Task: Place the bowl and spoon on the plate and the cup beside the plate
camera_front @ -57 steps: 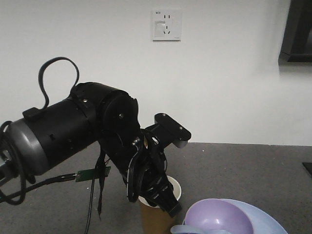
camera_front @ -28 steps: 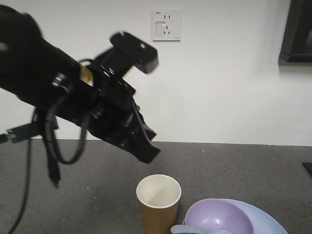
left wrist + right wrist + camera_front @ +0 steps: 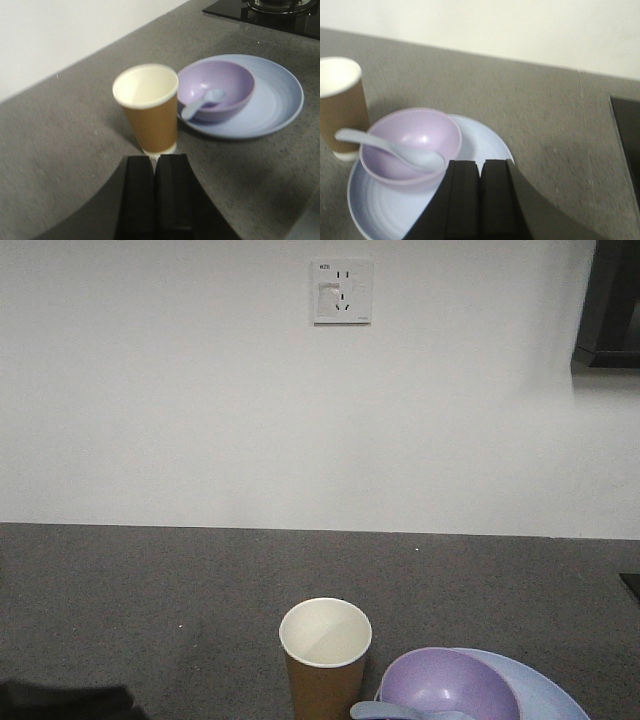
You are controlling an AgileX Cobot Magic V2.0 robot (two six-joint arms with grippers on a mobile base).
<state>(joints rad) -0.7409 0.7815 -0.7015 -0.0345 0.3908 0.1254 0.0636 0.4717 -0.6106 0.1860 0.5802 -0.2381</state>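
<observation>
Grey speckled surface (image 3: 150,590) under a white wall with a socket (image 3: 342,291). Left fingers (image 3: 158,172) pressed together, holding nothing, just short of the cup's base. Right fingers (image 3: 481,177) also together and empty, over the plate's near rim. Cup (image 3: 148,107) stands upright just beside the plate (image 3: 280,100). Bowl (image 3: 217,90) sits on the plate, spoon (image 3: 200,102) resting in the bowl, handle over its rim.

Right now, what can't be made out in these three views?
- Front view: the plate, bowl and cup are cut off by the bottom edge; the spoon barely shows.
- Right wrist view: the right gripper hides the plate's near rim.
- Left wrist view: the left gripper hides part of the surface.
</observation>
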